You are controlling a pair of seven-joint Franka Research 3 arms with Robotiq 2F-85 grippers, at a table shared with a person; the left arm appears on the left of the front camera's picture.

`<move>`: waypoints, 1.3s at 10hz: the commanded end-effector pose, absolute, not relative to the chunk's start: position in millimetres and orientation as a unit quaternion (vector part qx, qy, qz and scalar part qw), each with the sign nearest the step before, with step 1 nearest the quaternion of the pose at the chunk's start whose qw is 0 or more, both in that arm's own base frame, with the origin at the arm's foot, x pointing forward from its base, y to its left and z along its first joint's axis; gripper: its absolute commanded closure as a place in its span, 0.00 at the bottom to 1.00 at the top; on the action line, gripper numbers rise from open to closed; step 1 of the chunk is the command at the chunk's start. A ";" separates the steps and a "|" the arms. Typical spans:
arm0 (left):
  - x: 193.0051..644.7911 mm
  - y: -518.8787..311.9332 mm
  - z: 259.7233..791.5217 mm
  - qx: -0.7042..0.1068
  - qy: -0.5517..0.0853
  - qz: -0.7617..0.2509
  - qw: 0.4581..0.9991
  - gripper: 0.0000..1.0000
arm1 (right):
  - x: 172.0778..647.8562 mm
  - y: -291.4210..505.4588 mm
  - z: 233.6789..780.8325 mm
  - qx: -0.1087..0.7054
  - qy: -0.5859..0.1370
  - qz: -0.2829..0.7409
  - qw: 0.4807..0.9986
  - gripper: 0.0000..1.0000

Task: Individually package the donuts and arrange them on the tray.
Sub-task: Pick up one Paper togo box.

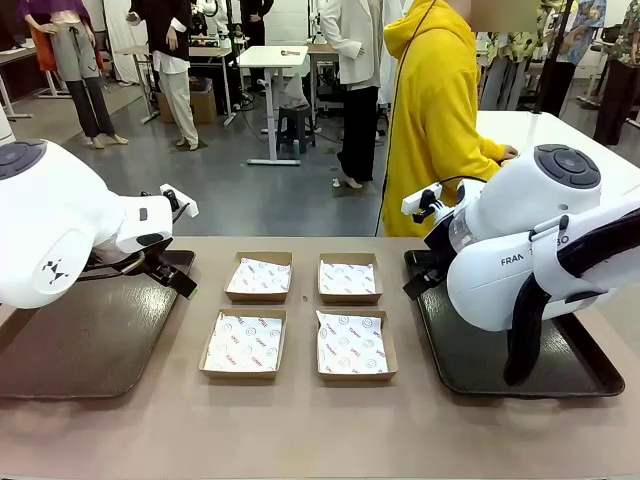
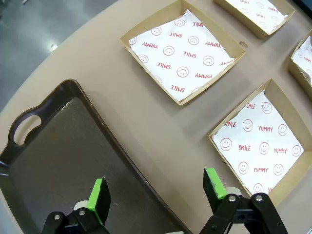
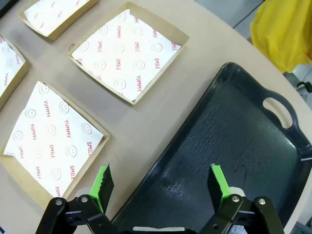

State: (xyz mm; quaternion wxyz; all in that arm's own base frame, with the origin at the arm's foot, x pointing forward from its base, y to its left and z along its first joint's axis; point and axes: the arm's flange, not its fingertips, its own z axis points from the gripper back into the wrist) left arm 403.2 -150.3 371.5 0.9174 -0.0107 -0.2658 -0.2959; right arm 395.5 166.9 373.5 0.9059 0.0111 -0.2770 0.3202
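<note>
The left gripper (image 2: 158,187) is hanging wide open, gripping nothing, hovering over the rim of the dark brown plastic tray (image 2: 63,161); the right gripper (image 3: 163,183) is spreading just as wide, empty, above the black plastic tray (image 3: 234,141). Counting now: two trays are flanking four shallow brown cardboard boxes (image 1: 243,375), each lined with white smiley-printed paper (image 1: 350,345), sitting two by two

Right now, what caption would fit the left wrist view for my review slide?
Left gripper, fingers open, above the rim of the dark tray, beside paper-lined boxes on the table.
</note>
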 end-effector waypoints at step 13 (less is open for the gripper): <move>308.8 -103.5 387.3 0.020 -0.229 -0.357 0.905 0.00 | 299.8 131.2 382.1 0.030 -0.202 0.373 0.905 0.00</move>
